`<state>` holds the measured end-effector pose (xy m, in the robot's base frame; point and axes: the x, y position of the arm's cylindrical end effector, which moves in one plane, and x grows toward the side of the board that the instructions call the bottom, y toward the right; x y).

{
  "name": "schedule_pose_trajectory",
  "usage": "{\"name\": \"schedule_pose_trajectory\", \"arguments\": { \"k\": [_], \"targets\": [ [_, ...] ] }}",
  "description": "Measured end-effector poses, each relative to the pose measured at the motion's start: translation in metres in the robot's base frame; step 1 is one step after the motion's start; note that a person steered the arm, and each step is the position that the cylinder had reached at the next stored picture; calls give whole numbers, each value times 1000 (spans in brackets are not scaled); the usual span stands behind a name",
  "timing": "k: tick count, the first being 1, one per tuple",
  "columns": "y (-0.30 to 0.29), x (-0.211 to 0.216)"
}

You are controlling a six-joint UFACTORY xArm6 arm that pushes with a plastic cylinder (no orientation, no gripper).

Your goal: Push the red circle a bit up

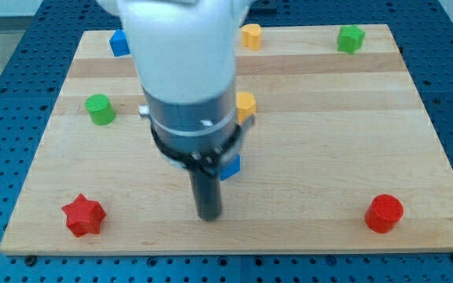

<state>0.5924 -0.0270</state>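
Approach is the step in hand, we judge: my tip (208,215) rests low on the board (329,134), touching no block we can see, and it carries nothing. We find the red circle (384,213) well apart at three o'clock from it, near the board's bottom edge. A blue block (231,166) peeks out at one o'clock. Next, we should swing round to the circle's six o'clock side, then nudge toward twelve.
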Motion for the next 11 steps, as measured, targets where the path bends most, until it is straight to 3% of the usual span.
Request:
{"name": "schedule_pose_trajectory", "arguments": {
  "k": [1, 3, 8, 9, 11],
  "targets": [
    [40, 26],
    [123, 26],
    [172, 26],
    [235, 26],
    [235, 26]
  ]
}}
